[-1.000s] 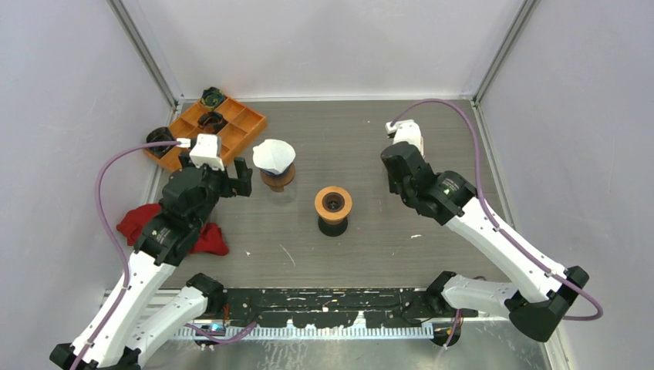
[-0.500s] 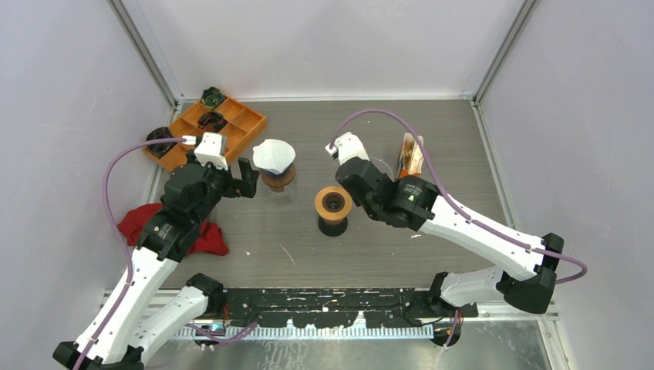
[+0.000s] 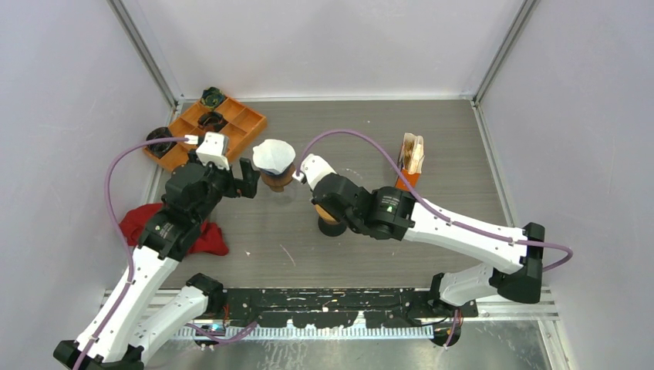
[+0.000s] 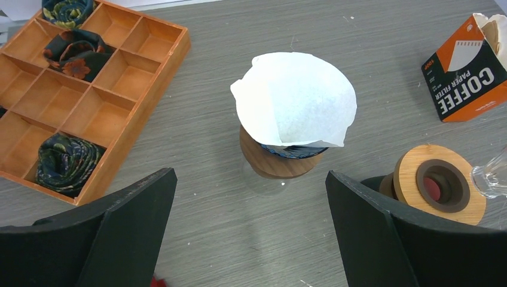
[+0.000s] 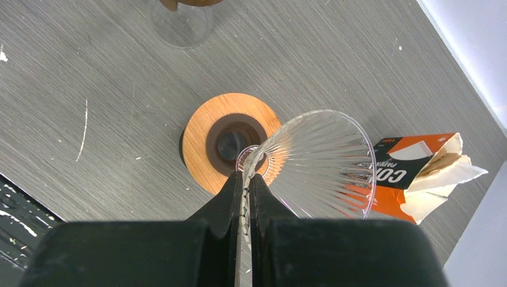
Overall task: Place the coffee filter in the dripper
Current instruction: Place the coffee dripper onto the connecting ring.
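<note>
A white paper coffee filter (image 4: 296, 98) stands open in a wood-collared holder (image 4: 272, 164) on the table; it also shows as the filter (image 3: 274, 156) from above. My left gripper (image 4: 250, 176) is open just short of it, its fingers either side of bare table. My right gripper (image 5: 247, 179) is shut on the wall of a clear ribbed dripper (image 5: 317, 161). It holds the dripper tilted above a black stand with a wooden ring top (image 5: 206, 134). From above, the right arm hides most of that stand (image 3: 333, 227) and the dripper.
An orange box of coffee filters (image 3: 411, 158) stands at the back right. An orange wooden compartment tray (image 3: 239, 123) with dark rolled cloths sits at the back left. A red cloth (image 3: 139, 223) lies by the left arm.
My right arm has swung left from the back right to above the wooden-topped stand, uncovering the filter box. My left gripper has edged slightly toward the filter.
</note>
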You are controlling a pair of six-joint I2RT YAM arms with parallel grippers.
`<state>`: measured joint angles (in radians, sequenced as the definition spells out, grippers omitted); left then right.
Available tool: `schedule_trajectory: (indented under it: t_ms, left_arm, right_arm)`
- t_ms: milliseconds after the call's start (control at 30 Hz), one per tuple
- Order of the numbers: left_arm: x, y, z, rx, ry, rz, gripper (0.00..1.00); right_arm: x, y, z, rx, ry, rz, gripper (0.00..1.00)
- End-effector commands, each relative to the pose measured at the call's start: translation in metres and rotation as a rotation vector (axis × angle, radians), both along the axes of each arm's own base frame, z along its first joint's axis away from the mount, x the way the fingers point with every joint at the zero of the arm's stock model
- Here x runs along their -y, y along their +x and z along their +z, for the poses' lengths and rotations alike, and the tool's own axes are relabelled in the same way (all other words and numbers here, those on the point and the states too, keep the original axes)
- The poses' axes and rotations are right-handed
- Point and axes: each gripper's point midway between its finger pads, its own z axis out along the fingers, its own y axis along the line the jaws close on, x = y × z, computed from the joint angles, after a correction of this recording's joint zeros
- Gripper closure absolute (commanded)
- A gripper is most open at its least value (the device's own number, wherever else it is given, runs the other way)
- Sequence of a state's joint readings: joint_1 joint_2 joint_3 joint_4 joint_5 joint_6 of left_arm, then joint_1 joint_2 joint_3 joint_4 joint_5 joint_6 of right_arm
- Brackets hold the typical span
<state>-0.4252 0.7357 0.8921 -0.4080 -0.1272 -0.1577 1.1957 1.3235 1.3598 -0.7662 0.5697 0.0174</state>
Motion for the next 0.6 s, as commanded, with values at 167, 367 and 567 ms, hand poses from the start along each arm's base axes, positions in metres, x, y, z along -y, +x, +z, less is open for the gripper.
schedule_trajectory:
  t_ms: [167,367,567]
  left_arm:
    - [-0.001,0.009,0.013,0.06,0.0,0.012,0.01]
    - [-0.001,0.009,0.011,0.057,0.006,0.01,0.01]
    - [0.002,0.008,0.013,0.055,0.0,-0.006,0.01]
  right_arm:
    - [-0.03,0.009,0.01,0.059,0.037,0.083,0.99]
    - [-0.033,0.012,-0.005,0.054,-0.01,0.089,0.99]
    - [-0.032,0.013,-0.019,0.046,-0.051,0.085,0.99]
